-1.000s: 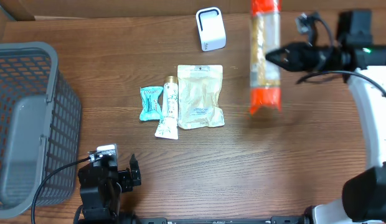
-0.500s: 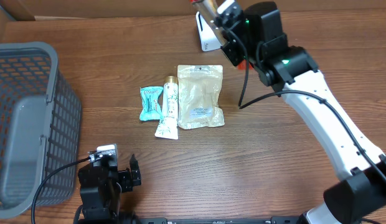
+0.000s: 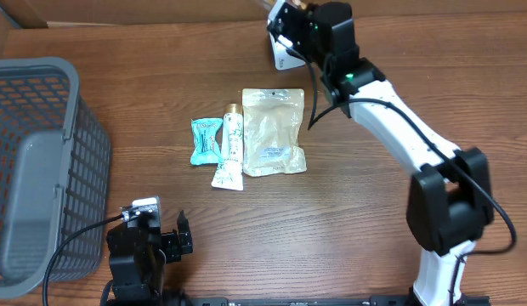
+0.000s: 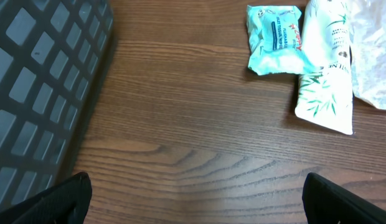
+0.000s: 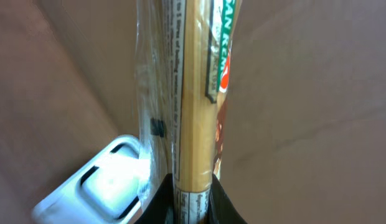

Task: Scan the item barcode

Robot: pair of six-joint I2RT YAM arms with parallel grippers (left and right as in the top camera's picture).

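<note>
**Packet held over the scanner: turn the code to the window**

The right hand (image 5: 192,200) is closed narrow around the middle of a long packet (image 5: 193,93), pinching it between both fingers. In the overhead view this arm reaches to the 12 o'clock edge of the desk (image 3: 374,238). There the packet hangs just above the white scanner (image 5: 109,180), which the wrist view shows at about 8 o'clock of the packet.

To do the step well, the hand should probably roll the packet slowly about its long axis, so that each printed face passes the scanner's window in turn. It should keep the packet near the window and steady, without touching the housing. The wrap looks glossy, so a slight tilt may cut the glare. The grip sits near the packet's middle, so the free ends could swing if the wrist moves fast.

The packet is slim and stiff-looking, with straw-coloured contents under clear crinkled film. It carries a label in red and green and a strip of fine print along one edge. No barcode can be made out in these views.

The left hand (image 4: 196,199) rests wide open and empty at 7 o'clock, beside the grey basket (image 3: 34,170). A pouch (image 3: 274,132), a tube (image 3: 231,149) and a teal sachet (image 3: 206,140) lie mid-desk.
</note>
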